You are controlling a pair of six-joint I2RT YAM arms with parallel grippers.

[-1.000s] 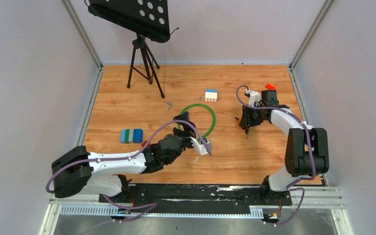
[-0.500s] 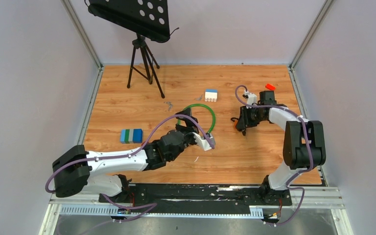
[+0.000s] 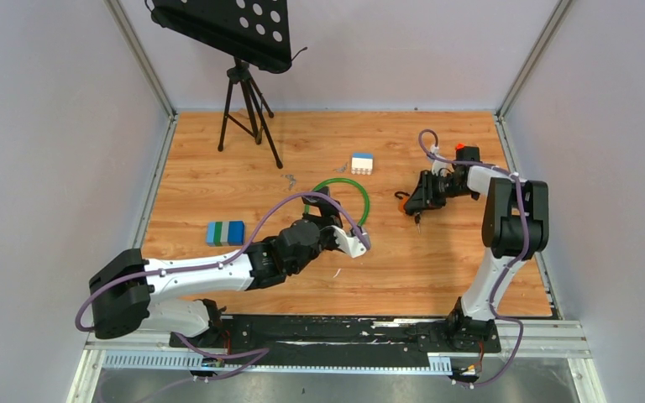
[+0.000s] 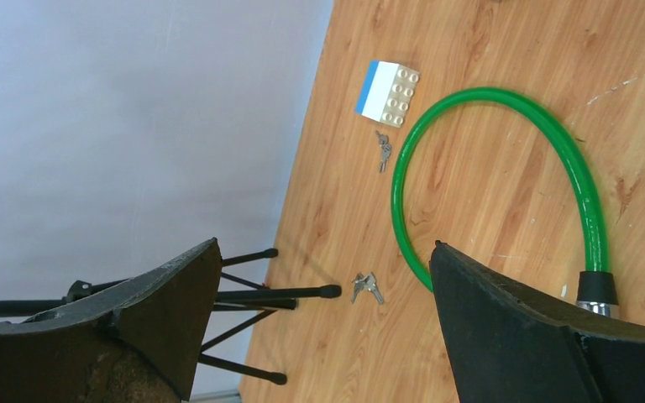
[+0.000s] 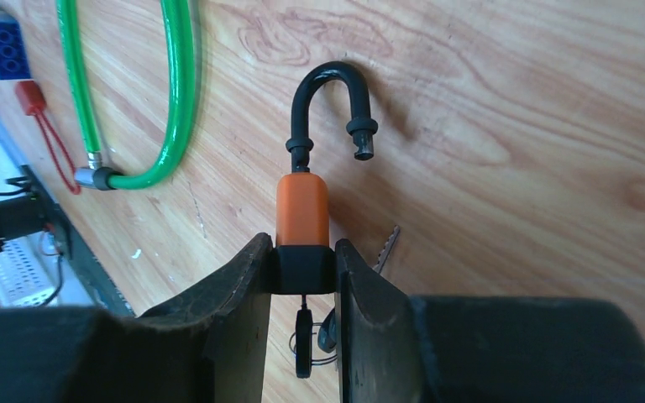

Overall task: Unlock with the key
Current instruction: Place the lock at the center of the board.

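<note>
Orange padlock (image 5: 302, 210), black at its base, pinched by that base between the fingers of the right hand (image 5: 302, 252); hand pressed in on it, body lying low over the worktop (image 5: 512, 168) on the right half. Shackle (image 5: 329, 84) stands sprung: one leg in the body, the other end free and clear of it. Reads as unlocked already, or near enough.

Left hand (image 4: 326, 252) spread wide, holding nothing, hanging above the green cable (image 4: 504, 96) at mid-worktop.

Risks from here:
- Grip takes only the black base, so a twist or a pull on the key (image 5: 386, 249) could lever the padlock out of the pinch.
- Free shackle end sits close to the wood; a dip of the wrist could snag it and turn the lock.
- Left hand could mistake the loose keys (image 4: 366, 287) by the cable for the one in use.

Hard to make out:
- Keyway is hidden behind the right fingers; cannot tell whether the key is seated or merely dangling on its ring.
- Top view shows the padlock as a small dark-and-orange speck only.
- Cable's lock end is partly hidden by a left finger in the left wrist view.
</note>
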